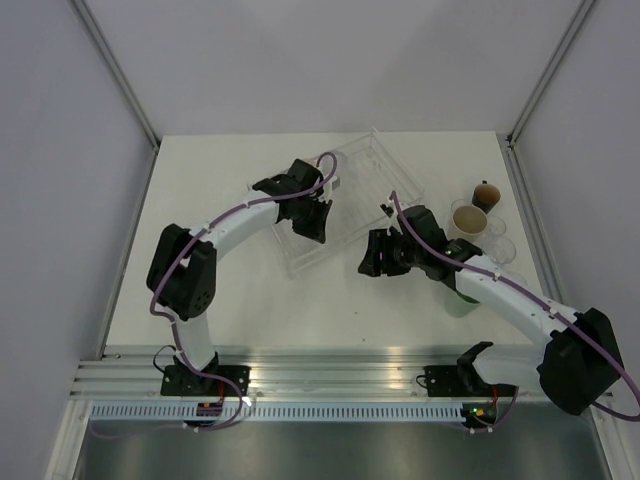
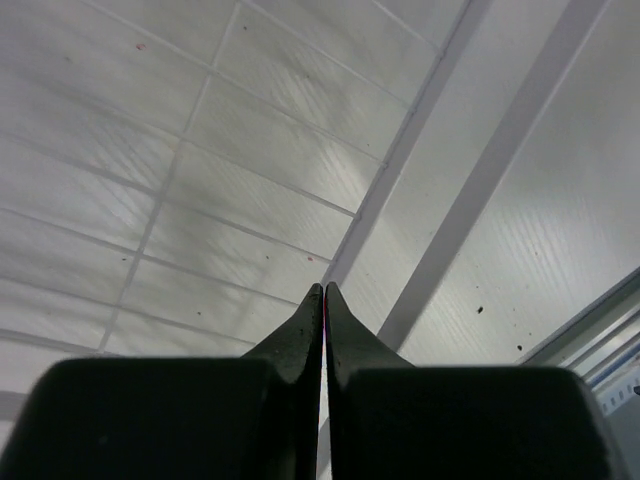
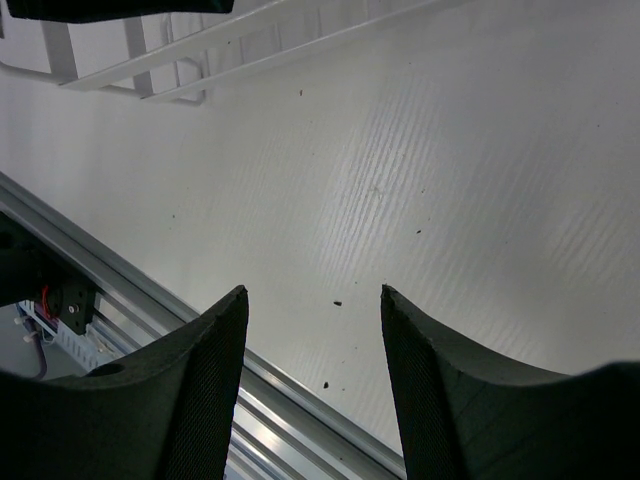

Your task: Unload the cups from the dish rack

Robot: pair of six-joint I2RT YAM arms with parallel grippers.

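- Cups stand in a loose cluster on the white table (image 1: 250,300), out by its right edge and apart from the rack (image 1: 365,175).
- Nearest the rack in that cluster is a beige cup (image 1: 468,218), upright with its mouth facing up.
- A clear cup (image 1: 497,228) stands just beside the beige one, on its right. It is hard to make out against the pale tabletop.
- A pale green cup (image 1: 462,300) sits closer to the arm bases. The right arm crosses over it, so only part of it shows.
- Behind the beige cup, a small dark brown cup (image 1: 485,192) stands at the far end of the group.
- The rack lies near the middle of the table, turned at an angle so that one corner points toward the arms.
- The left gripper (image 1: 312,225) hangs over the left half of the rack. Its wrist view shows the two fingers pressed tight together with nothing between them and the white grid underneath.
- The right gripper (image 1: 375,258) hovers over bare table just off the rack's near right edge, between the rack and the cups.
- Its fingers stand apart and grasp nothing, with only the tabletop showing in the gap.
- A corner of the rack's white bars shows at the top left of the right wrist view.
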